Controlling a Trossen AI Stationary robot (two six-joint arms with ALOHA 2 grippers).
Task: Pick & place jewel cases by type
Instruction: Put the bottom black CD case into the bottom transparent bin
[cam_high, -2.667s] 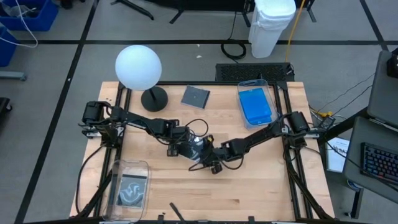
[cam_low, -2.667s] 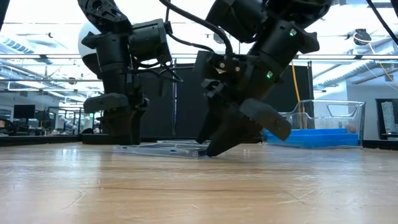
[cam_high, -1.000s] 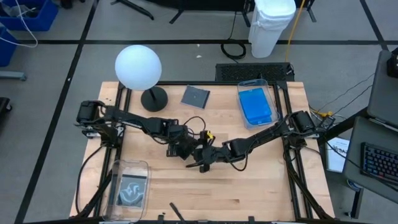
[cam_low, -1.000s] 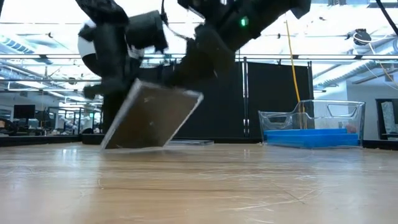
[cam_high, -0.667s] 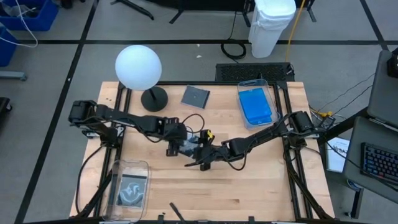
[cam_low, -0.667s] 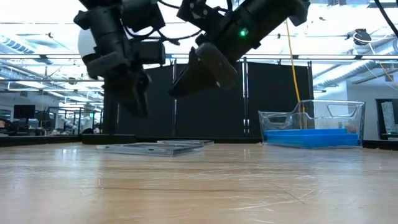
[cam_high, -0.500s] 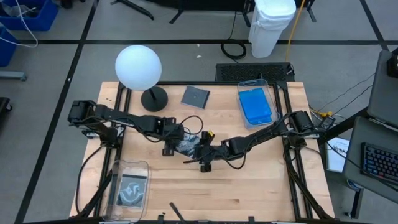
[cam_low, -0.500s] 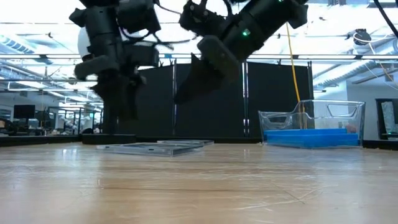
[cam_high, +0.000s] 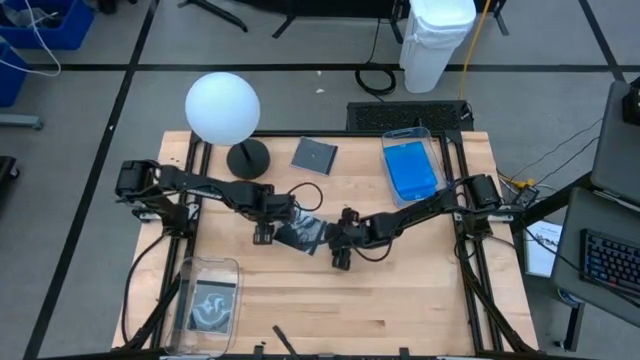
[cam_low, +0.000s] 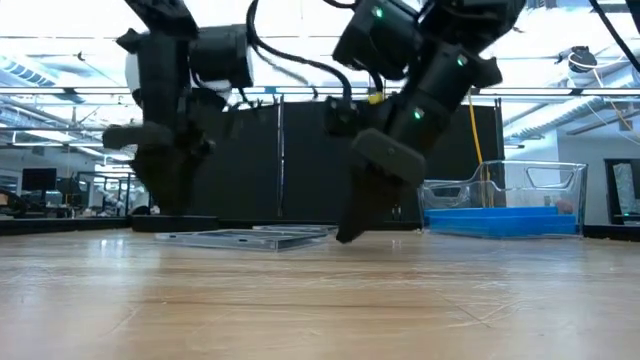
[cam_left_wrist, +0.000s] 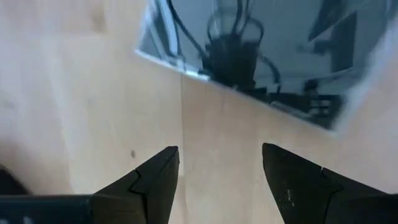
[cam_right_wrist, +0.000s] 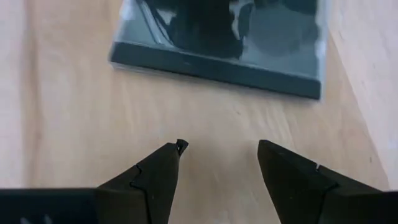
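- Step in hand, as I judge it: picking up the dark case (cam_high: 303, 235), which lies flat mid-table between the two grippers.
- Left gripper (cam_high: 264, 235) hovers at its one side, fingers spread, holding nothing — right gripper (cam_high: 340, 258) at the other, likewise spread and empty.
- Next move likely calls for lowering one gripper over a case edge to pinch it.
- Another dark case (cam_high: 314, 155) lies near the table's far edge.
- The far-right bin (cam_high: 428, 140) holds blue cases (cam_high: 412, 168); the near-left bin (cam_high: 190, 268) holds dark cases (cam_high: 212, 305) — count unclear.
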